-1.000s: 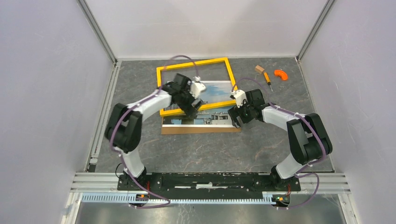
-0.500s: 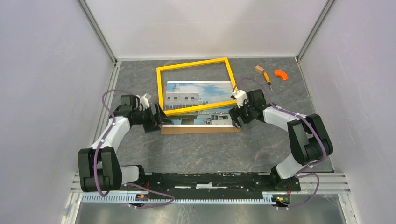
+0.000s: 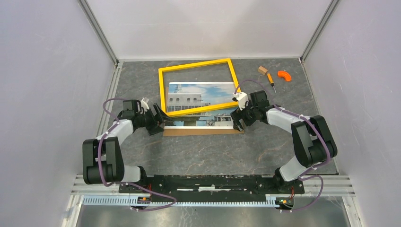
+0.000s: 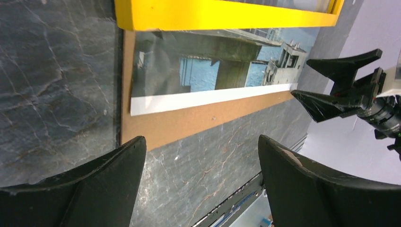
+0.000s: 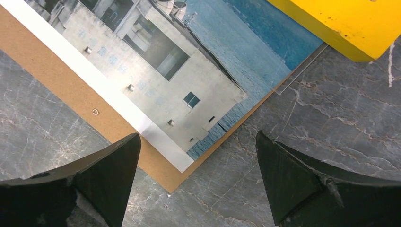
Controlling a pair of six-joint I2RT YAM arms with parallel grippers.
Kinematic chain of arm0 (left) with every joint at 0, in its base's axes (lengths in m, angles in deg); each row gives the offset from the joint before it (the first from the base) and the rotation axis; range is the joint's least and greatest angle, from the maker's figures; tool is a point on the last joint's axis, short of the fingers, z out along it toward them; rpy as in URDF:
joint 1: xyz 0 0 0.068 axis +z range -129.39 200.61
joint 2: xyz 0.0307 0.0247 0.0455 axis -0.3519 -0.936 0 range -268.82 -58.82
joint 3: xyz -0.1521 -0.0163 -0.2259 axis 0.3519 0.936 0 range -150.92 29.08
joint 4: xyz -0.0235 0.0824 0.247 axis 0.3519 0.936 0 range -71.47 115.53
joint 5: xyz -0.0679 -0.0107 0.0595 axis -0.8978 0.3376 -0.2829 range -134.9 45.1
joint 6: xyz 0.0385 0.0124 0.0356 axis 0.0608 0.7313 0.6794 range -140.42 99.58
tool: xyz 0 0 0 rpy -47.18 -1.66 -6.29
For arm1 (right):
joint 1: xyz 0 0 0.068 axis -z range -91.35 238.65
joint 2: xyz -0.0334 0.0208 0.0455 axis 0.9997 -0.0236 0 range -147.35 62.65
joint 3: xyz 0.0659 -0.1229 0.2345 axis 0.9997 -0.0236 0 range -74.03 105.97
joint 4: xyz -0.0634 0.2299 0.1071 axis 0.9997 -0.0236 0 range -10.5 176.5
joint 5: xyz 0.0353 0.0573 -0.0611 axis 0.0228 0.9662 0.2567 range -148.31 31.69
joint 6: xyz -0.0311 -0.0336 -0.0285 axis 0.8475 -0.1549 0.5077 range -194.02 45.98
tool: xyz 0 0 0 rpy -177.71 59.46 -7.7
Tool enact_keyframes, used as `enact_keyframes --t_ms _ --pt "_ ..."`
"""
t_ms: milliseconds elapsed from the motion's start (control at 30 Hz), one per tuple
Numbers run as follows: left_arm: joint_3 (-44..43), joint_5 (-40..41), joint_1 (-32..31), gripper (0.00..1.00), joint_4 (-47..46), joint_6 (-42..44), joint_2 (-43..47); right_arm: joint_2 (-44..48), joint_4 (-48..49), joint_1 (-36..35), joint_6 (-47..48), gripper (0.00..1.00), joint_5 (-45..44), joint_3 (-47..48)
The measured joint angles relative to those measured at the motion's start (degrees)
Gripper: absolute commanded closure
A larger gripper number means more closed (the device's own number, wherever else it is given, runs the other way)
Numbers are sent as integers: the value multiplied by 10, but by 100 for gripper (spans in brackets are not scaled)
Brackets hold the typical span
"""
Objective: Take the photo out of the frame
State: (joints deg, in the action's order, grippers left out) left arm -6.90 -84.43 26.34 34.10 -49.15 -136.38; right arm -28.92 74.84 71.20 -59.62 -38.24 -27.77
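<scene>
The photo (image 3: 196, 97) lies face up on the brown backing board (image 3: 203, 131), stretched out between the two grippers. A strip of bare board shows along the edge nearest the arms. The yellow frame (image 3: 196, 65) rests askew on top of it. The frame's near bar crosses the print at a slant, so part of the picture shows through the opening and part lies outside it. From the left wrist, the photo (image 4: 213, 66) and the frame's bar (image 4: 213, 16) sit ahead of the fingers, past the board (image 4: 189, 125).

The left gripper (image 3: 158, 120) sits low at the left near corner of the board, its jaws spread wide (image 4: 201, 142) and nothing between them. The right gripper (image 3: 239, 118) hangs over the opposite near corner, also spread wide and empty (image 5: 197, 137). The photo's corner (image 5: 156, 61) and the board edge (image 5: 61, 90) lie just beyond its fingertips, with a frame corner (image 5: 359, 23) further out. I cannot tell whether either gripper touches the board.

Beyond the right gripper, well apart from the frame, a small wooden block (image 3: 262, 70), an orange-handled screwdriver (image 3: 270, 79) and a curved orange piece (image 3: 283, 74) lie on the dark stone-patterned table (image 3: 213, 151).
</scene>
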Motion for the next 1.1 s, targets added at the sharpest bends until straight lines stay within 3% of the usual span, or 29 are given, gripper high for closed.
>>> enact_keyframes --t_ms 367,767,1100 --pt "0 16 2 9 -64 -29 -67 -1 -1 0 4 6 9 0" --pt "2 50 2 10 -65 -52 -60 -8 -1 0 7 13 15 6" --pt "8 39 -3 15 -120 -92 -82 -11 1 0 10 18 23 7"
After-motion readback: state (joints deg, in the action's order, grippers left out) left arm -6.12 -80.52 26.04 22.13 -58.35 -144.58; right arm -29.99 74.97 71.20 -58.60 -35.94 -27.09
